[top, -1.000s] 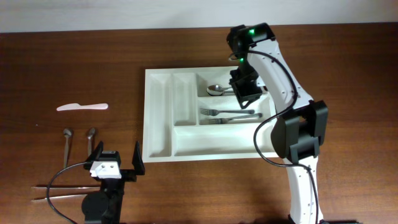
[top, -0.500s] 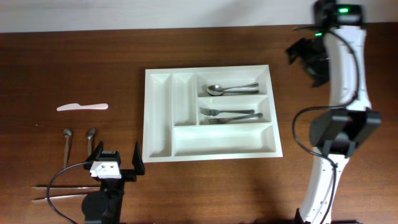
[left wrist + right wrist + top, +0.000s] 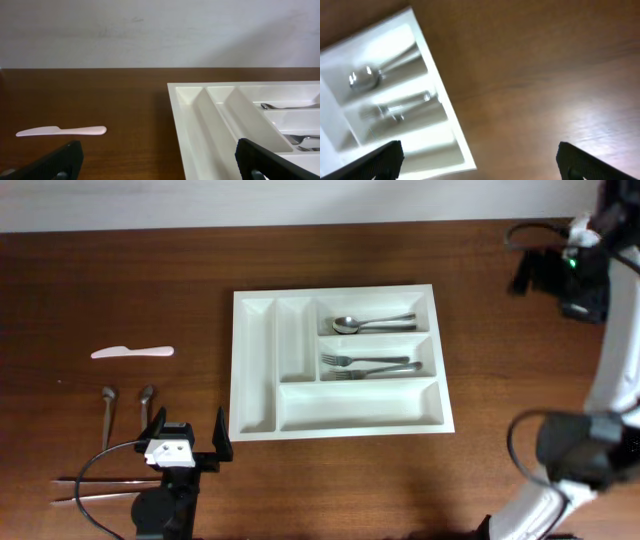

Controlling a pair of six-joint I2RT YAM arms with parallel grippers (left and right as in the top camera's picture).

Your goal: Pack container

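1. I see my left gripper point(image 3: 188, 432) low in the left part of the overhead frame. Its jaws are spread as wide as they go, with nothing between them and nothing touched.
2. In the left wrist view its fingertips point(image 3: 55, 162) show only at the two bottom corners, with table and the tray's left end between them.
3. My right gripper point(image 3: 535, 272) hangs in the upper right corner of the overhead frame, well to the right of the tray point(image 3: 335, 292).
4. The right wrist view is blurred. Its fingers point(image 3: 590, 161) sit at the bottom corners, wide apart and empty, above wood and the tray's right edge point(image 3: 445, 107).
5. The tray lies flat at mid-frame, apart from both grippers.
6. Two spoons lie in the tray's upper right compartment, and two forks point(image 3: 370, 365) lie in the compartment just below it.
7. At the left of the frame a white knife point(image 3: 132, 352) lies on the wood, and two small spoons point(image 3: 108, 405) lie near the left gripper.
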